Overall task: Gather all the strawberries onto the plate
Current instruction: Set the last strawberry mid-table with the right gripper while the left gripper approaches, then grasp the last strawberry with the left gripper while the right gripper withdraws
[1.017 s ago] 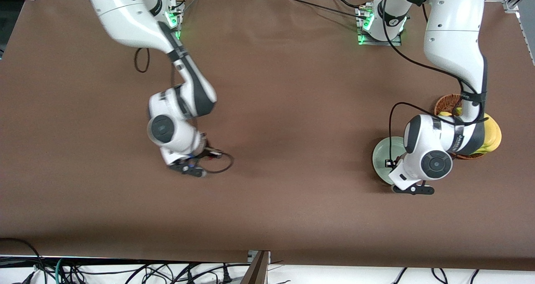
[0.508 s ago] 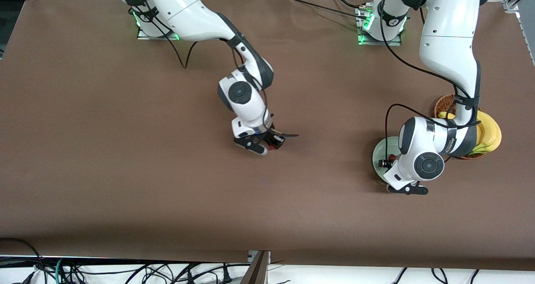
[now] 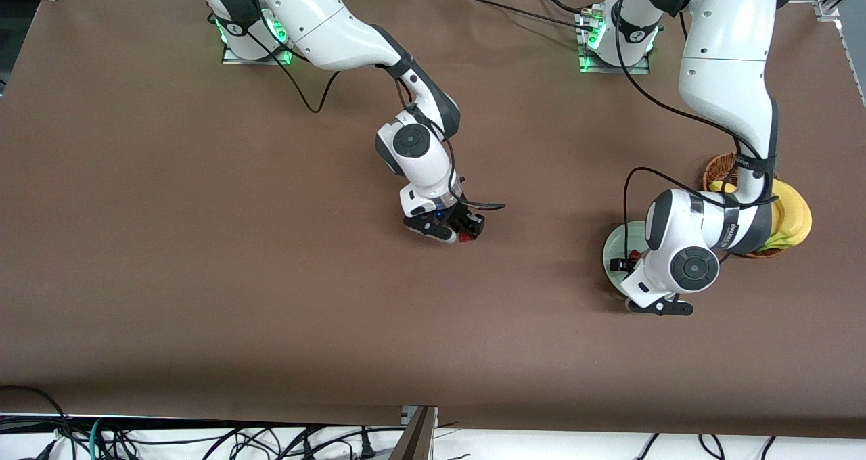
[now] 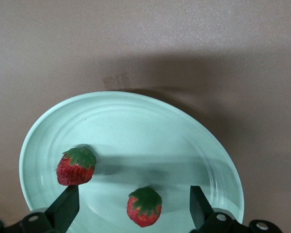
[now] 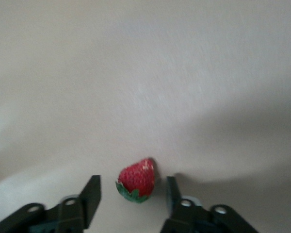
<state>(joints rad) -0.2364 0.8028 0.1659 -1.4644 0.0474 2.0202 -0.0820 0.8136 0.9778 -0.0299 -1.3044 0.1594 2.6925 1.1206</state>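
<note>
The pale mint-green plate [image 3: 611, 251] lies near the left arm's end of the table, beside the basket. Two strawberries lie in it, one [image 4: 76, 166] near the rim and one [image 4: 144, 206] between the fingers. My left gripper [image 3: 622, 265] hangs open just over the plate [image 4: 136, 126], touching neither berry. A third strawberry [image 3: 464, 238] is at mid-table. My right gripper [image 3: 469, 230] is low over it and open. In the right wrist view this strawberry [image 5: 137, 181] sits between the fingers [image 5: 92, 194] with a gap on each side.
A brown wicker basket [image 3: 718, 168] with yellow bananas [image 3: 797, 218] stands next to the plate, toward the left arm's end and partly under the left arm. A black cable [image 3: 488, 206] trails from the right wrist.
My right arm has swung from the right arm's end of the table to the middle. My left gripper has opened wider over the plate.
</note>
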